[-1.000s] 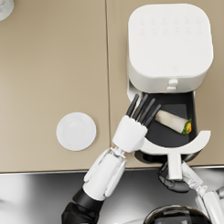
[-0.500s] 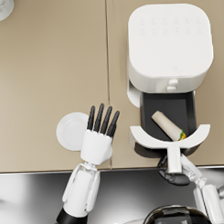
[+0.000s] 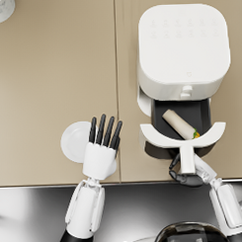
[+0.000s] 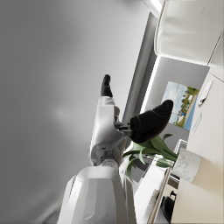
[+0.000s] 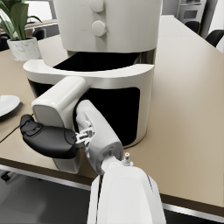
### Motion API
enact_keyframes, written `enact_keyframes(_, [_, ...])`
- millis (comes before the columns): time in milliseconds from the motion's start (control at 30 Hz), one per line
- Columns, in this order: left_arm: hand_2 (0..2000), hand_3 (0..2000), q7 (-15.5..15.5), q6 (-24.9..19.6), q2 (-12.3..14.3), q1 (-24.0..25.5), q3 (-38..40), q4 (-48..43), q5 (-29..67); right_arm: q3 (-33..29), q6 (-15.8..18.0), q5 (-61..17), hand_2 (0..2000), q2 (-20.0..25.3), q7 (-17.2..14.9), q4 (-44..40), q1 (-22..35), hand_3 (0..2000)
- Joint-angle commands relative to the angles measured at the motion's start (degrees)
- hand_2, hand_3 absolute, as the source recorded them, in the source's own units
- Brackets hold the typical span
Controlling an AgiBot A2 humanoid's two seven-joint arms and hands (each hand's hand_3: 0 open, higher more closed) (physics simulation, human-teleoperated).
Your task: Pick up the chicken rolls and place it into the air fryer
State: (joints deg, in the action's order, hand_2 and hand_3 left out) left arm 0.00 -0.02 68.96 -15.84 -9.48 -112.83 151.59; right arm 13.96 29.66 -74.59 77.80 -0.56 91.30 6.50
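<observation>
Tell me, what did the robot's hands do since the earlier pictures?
The left hand pulled back from the black air fryer drawer, empty, and now hovers over the round white plate. The beige chicken roll stayed in the drawer; the right hand kept holding the white drawer handle.

The tall white air fryer body is taken as the landmark. In front of it, the black pulled-out drawer lies open from above, but part of its floor is occupied by the tan chicken roll lying aslant. The drawer's front is closed off by its curved white panel, whose white handle is gripped by the dark right hand. Left of the fryer, bare beige table is offered, broken only by the round white plate near the table's front edge, over which the open left hand is held.
</observation>
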Motion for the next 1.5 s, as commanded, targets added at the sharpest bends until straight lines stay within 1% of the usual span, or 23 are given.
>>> enact_keyframes(33, [0, 0, 0.0, 0.0, -0.2, 0.6, -0.2, 0.9, 0.0, 13.8, -0.5, 0.1, 2000, 11.4, 0.0, -3.2, 12.8, 2000])
enact_keyframes(133, [0, 0, 0.0, 0.0, 0.0, 1.0, -0.4, 1.8, 0.0, 16.4, -3.6, 0.2, 2000, 9.5, 0.0, -7.1, 18.5, 2000])
enact_keyframes(267, [0, 0, 0.0, 0.0, 0.8, 0.2, 0.1, 3.9, 0.0, 24.3, -6.7, 0.3, 2000, 5.0, 0.7, -13.9, 27.6, 2000])
enact_keyframes(367, [0, 0, 0.0, 0.0, 1.1, 0.4, 0.2, 4.7, 0.0, 30.5, -9.8, 0.3, 2000, 2.3, 1.4, -18.2, 33.3, 2000])
enact_keyframes(433, [0, 0, 0.0, 0.0, 1.2, 0.6, 0.7, 5.2, 0.0, 34.6, -10.1, 0.4, 2000, 0.6, 1.9, -20.1, 36.5, 2000])
enact_keyframes(500, [0, 0, 0.0, 0.0, 1.4, 0.6, 0.9, 5.9, 0.0, 35.8, -8.5, 0.5, 2000, 1.2, 2.1, -23.4, 38.6, 2000])
enact_keyframes(600, [0, 0, 0.0, 0.0, 1.7, 0.7, 0.8, 6.8, 0.0, 36.0, -9.7, 0.5, 2000, 3.5, 2.1, -28.4, 40.8, 2000])
enact_keyframes(633, [0, 0, 0.0, 0.0, 1.8, 0.7, 1.0, 7.2, 0.0, 36.0, -10.9, 0.5, 2000, 4.0, 2.2, -29.6, 41.3, 2000])
enact_keyframes(667, [0, 0, 0.0, 0.0, 1.9, 0.7, 1.0, 7.2, 0.0, 36.0, -11.2, 0.5, 2000, 4.7, 2.3, -30.7, 42.1, 2000])
enact_keyframes(700, [0, 0, 0.0, 0.0, 2.0, 0.6, 1.5, 7.5, 0.0, 35.9, -11.4, 0.5, 2000, 5.7, 2.3, -33.0, 43.0, 2000])
enact_keyframes(833, [0, 0, 0.0, 0.0, 2.4, 0.6, 2.1, 8.2, 0.0, 35.9, -11.8, 0.4, 2000, 7.6, 2.2, -37.2, 45.6, 2000])
enact_keyframes(967, [0, 0, 0.0, 0.0, 2.7, 0.7, 2.3, 8.3, 0.0, 36.0, -11.9, 0.4, 2000, 8.3, 2.0, -40.0, 47.4, 2000])
enact_keyframes(1067, [0, 0, 0.0, 0.0, 2.9, 0.7, 2.7, 8.3, 0.0, 36.0, -10.7, 0.5, 2000, 8.7, 2.2, -41.7, 48.1, 2000])
enact_keyframes(1133, [0, 0, 0.0, 0.0, 2.9, 1.1, 3.7, 8.1, 0.0, 36.0, -8.2, 0.6, 2000, 8.5, 2.0, -41.6, 47.7, 2000])
enact_keyframes(1167, [0, 0, 0.0, 0.0, 2.9, 1.5, 2.9, 8.5, 0.0, 35.8, -7.2, 0.7, 2000, -7.7, 2.0, -42.4, 45.6, 2000])
enact_keyframes(1333, [0, 0, 0.0, 0.0, 3.0, 1.7, 3.5, 8.4, 0.0, 35.8, -6.1, 0.7, 2000, -7.5, 1.8, -42.9, 45.9, 2000])
enact_keyframes(1500, [0, 0, 0.0, 0.0, 3.0, 1.8, 3.7, 8.4, 0.0, 35.8, -6.1, 0.7, 2000, -7.5, 1.7, -42.9, 45.9, 2000])
